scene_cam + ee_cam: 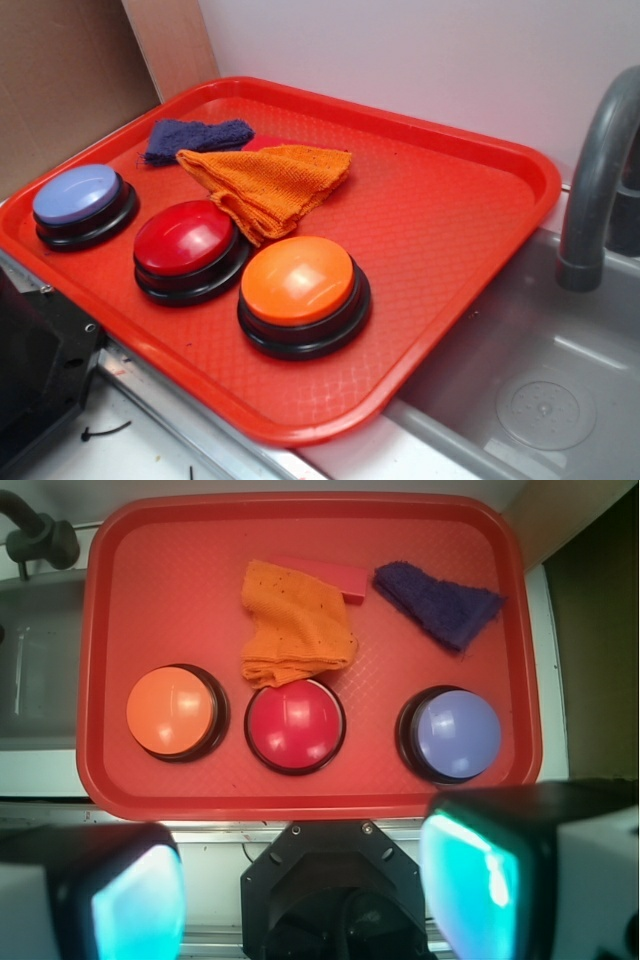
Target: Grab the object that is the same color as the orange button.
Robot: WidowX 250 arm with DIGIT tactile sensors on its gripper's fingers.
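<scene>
The orange knitted cloth (296, 623) is lying folded on the red tray (110, 630), upper centre of the wrist frame, touching the red button (296, 726). The gripper (310, 890) is hovering wide open and empty at the bottom edge, well apart from it.

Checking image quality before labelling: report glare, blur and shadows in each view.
Exterior view: sharp, evenly lit; soft glare on the orange button and red button; only faint shadows under the orange cloth. Wrist view: tray contents in focus, with a white highlight on the lavender-blue button; the gripper fingers are close, blurred, glowing teal, wide apart.
</scene>
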